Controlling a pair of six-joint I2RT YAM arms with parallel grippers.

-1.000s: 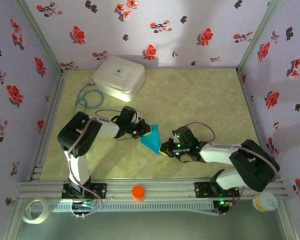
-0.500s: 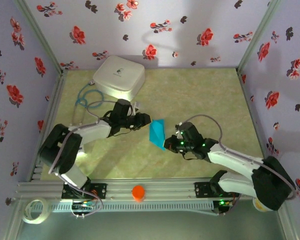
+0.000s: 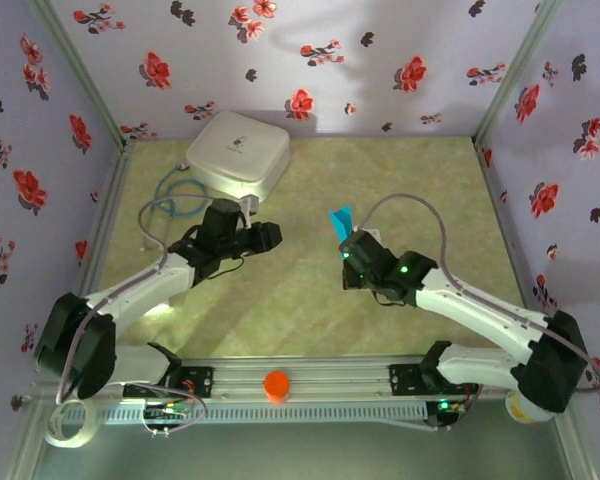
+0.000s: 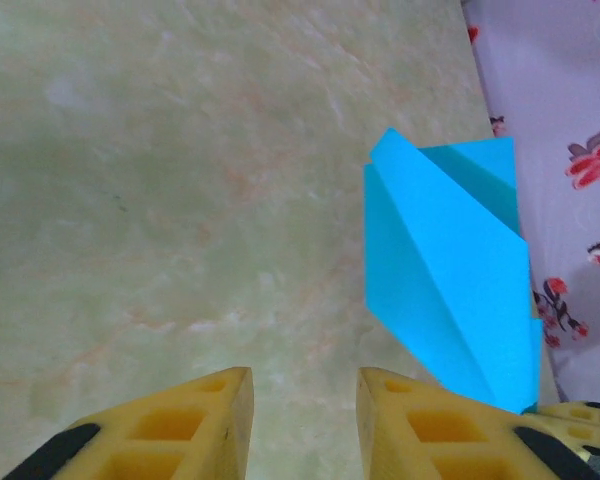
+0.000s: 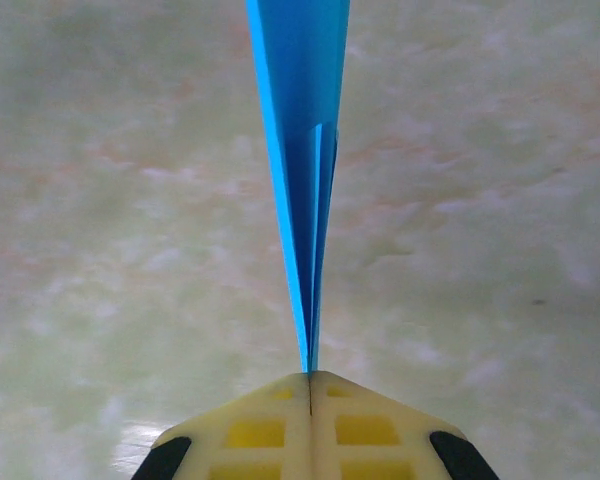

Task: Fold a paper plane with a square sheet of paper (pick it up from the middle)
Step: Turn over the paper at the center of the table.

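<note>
The table (image 3: 410, 180) lies under both grippers, so a dropped fold would probably land flat and need re-picking. The white rounded box (image 3: 238, 152) sits behind the left gripper (image 4: 305, 385), whose jaws stand partly apart and empty. The right gripper (image 5: 310, 378) is pinched fully closed on the nose tip of the paper plane (image 5: 300, 120), which juts straight ahead of its fingers. So small a bite may let the plane pivot or slip. The left fingers, well clear of its wing, should not snag it.

Worktop (image 3: 410, 190), pale green marbled: white rounded box (image 3: 238, 152) at far-left corner, blue cable loop (image 3: 166, 188) just beside it.
</note>
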